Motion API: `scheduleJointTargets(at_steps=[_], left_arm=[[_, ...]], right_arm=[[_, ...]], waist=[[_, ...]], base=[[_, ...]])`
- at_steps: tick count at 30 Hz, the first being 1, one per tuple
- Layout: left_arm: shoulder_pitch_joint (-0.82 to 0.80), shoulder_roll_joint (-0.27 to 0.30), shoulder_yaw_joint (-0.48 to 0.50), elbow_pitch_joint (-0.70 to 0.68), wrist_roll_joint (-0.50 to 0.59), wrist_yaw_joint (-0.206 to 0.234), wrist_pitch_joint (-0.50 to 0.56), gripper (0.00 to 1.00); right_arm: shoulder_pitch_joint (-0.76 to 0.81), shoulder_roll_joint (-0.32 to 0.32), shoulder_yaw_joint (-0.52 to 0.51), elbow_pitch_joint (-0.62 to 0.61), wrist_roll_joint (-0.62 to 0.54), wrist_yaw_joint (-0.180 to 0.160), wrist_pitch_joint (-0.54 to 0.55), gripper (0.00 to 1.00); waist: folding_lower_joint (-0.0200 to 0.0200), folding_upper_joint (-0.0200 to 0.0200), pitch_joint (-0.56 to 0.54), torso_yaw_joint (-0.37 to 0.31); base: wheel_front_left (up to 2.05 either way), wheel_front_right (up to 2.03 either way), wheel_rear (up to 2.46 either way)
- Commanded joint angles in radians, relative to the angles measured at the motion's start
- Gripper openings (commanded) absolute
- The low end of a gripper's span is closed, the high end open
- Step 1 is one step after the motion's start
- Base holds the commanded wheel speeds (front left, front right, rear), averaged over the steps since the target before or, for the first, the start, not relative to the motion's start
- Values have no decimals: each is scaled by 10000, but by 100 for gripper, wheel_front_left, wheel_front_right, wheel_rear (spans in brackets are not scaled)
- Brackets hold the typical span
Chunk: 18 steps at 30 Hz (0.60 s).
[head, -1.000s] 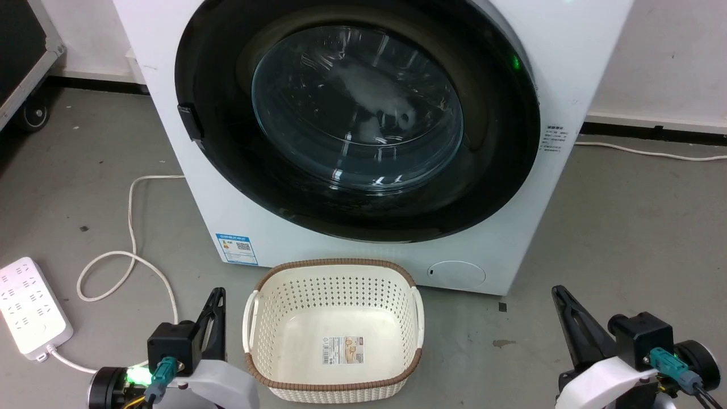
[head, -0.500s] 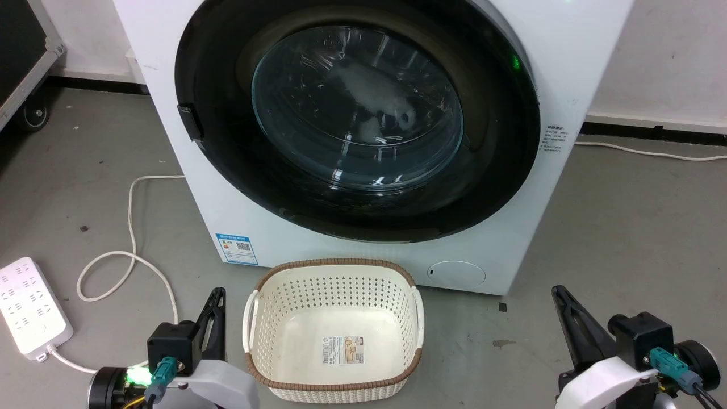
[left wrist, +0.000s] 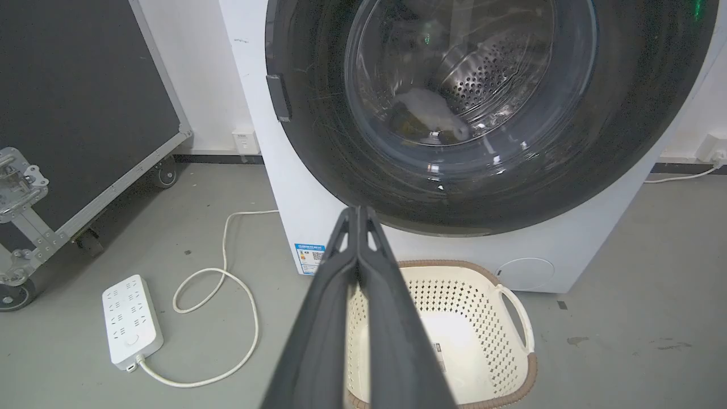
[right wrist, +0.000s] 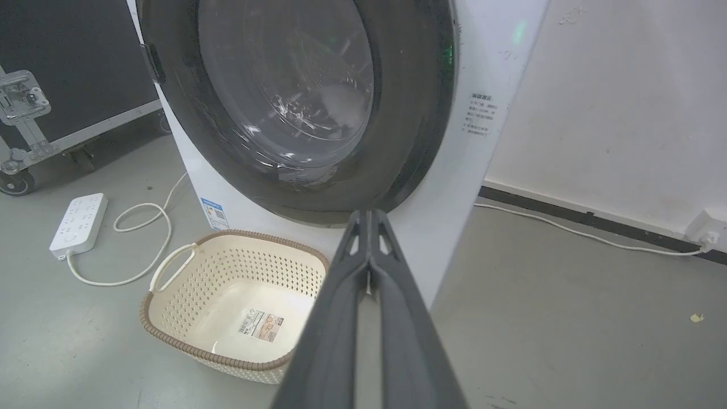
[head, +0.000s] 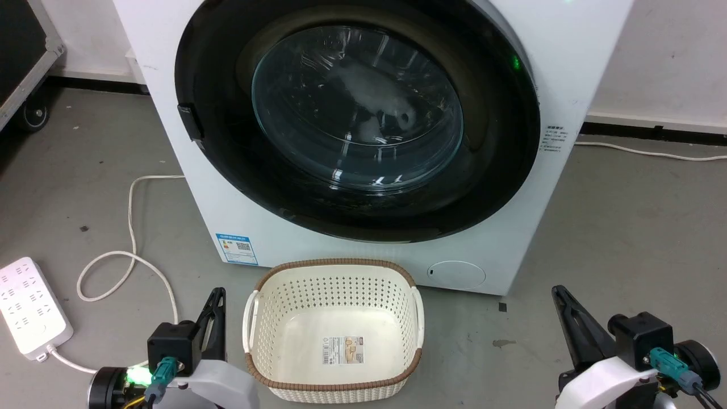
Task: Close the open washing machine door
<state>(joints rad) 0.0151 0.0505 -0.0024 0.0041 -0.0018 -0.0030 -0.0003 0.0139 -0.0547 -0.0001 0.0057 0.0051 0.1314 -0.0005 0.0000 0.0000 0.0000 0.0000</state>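
washing machine door (head: 358, 113) sits flush, glossy; left pincer (left wrist: 358, 215), right pincer (right wrist: 369, 216) pinched empty.

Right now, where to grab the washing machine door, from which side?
The small black tab on the left rim of the washing machine door, approached from the robot's left. Elsewhere the rim is smooth and seems flush with the washing machine, so the tab looks like the only purchase. The left end effector and right end effector are shut; open one first.
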Motion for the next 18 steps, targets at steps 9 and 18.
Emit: scheduleJointTargets(at_steps=[9, 18], left_arm=[[-151, -3, 24, -41, 18, 30, 3, 0], [-151, -3, 24, -41, 18, 30, 3, 0]], right_arm=[[-139, 45, 1, -57, -51, -7, 5, 0], [-139, 45, 1, -57, -51, -7, 5, 0]], waist=[[0, 0, 0, 0], [0, 0, 0, 0]], base=[[0, 0, 0], [0, 0, 0]])
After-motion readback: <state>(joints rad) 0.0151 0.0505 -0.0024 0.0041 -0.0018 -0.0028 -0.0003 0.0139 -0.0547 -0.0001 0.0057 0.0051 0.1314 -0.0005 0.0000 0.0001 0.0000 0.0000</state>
